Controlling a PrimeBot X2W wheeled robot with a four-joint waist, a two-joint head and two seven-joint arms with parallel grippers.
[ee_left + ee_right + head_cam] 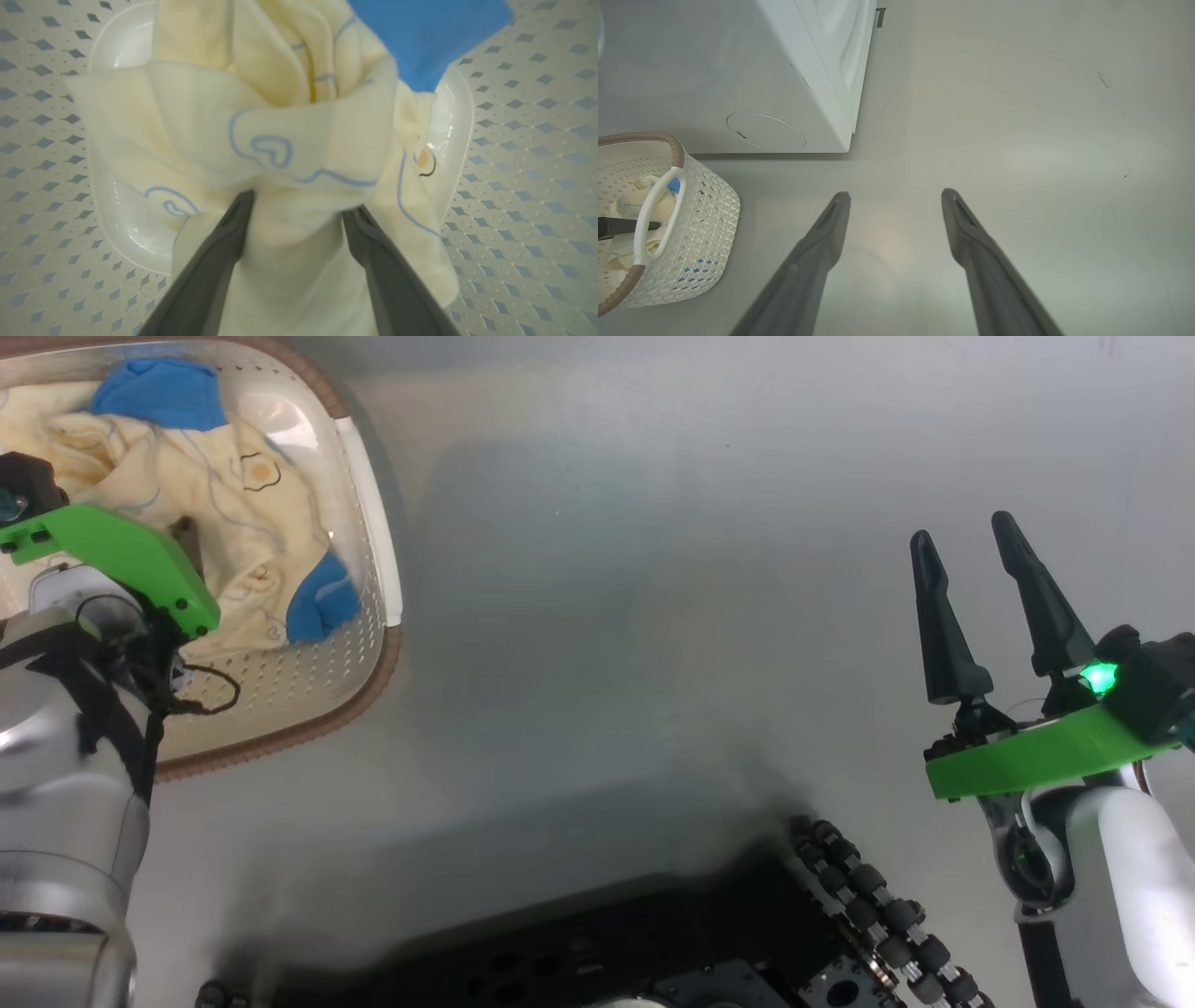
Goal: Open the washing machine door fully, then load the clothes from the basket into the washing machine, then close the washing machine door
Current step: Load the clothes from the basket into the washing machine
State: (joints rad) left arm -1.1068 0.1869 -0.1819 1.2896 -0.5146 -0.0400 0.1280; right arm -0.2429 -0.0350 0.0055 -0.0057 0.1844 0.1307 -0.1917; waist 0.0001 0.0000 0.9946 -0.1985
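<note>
Clothes (215,504), where are they lying right now?

They are sitting in the basket (376,541), a crumpled pale yellow heap with thin blue line drawings. Blue pieces (322,602) are poking out at two ends of it.

And where is the basket standing?

It is resting on the grey floor (607,569) at the robot's left. In the right wrist view it is sitting near a lower corner of the washing machine (798,93), apart from it, and a round panel (766,130) is showing on the white side facing it.

What is the left gripper (299,203) doing?

It is reaching down into the basket. Its jaws are standing wide apart, and a fold of yellow cloth is bunching up between the fingers (210,270). The tips are pressing into the fabric, but the jaws are not clamping on it.

And the right gripper (962,527)?

It is hanging over bare floor at the robot's right, well apart from the basket. Its jaws are spreading just as wide and holding nothing.

Is anything else showing?

The robot's dark base (653,943) is sitting along the bottom of the head view.
</note>
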